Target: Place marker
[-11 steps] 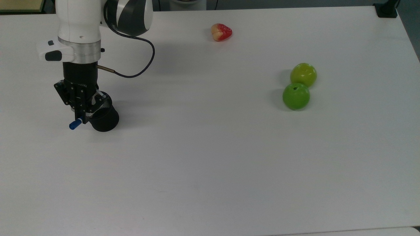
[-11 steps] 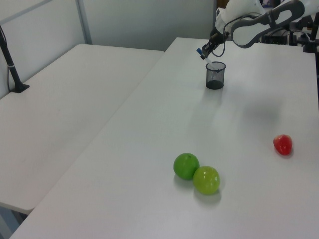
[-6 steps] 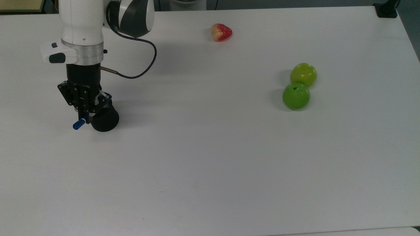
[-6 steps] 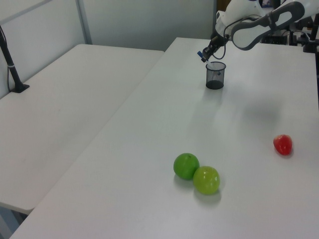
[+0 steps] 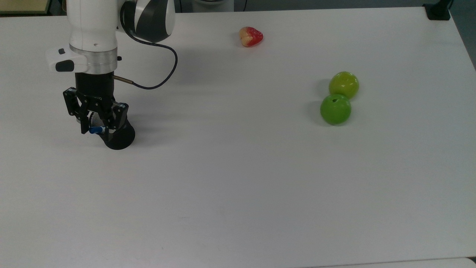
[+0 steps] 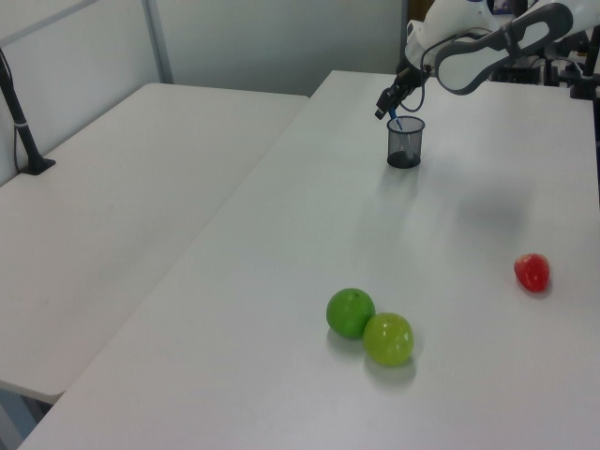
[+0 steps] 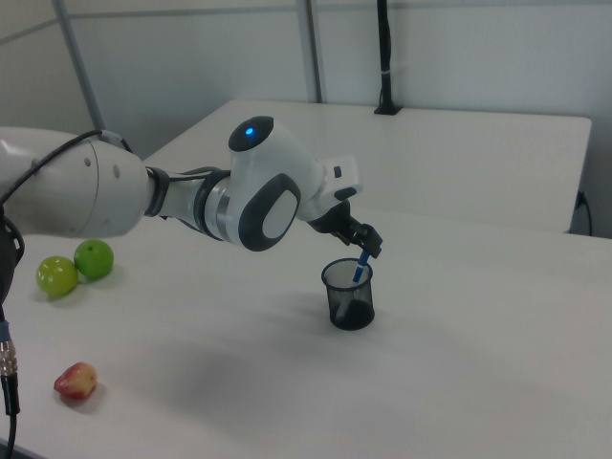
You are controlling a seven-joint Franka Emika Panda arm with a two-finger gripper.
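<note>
The marker stands tilted inside the black mesh cup, its blue cap poking above the rim. In the right view the marker leans against the cup's far rim. My gripper hangs just above the cup's mouth, open, with its fingers spread either side of the marker and not touching it. In the left view the gripper sits above the cup, and the blue marker rises from the cup. From the right view the gripper is just over the marker's top.
Two green apples lie together at the top view's right. A red and yellow fruit lies near the table's far edge. The arm's cable loops beside the wrist. The white table stretches wide in front of the cup.
The gripper was shut on the marker above the cup. It has opened, and the marker has dropped into the cup.
</note>
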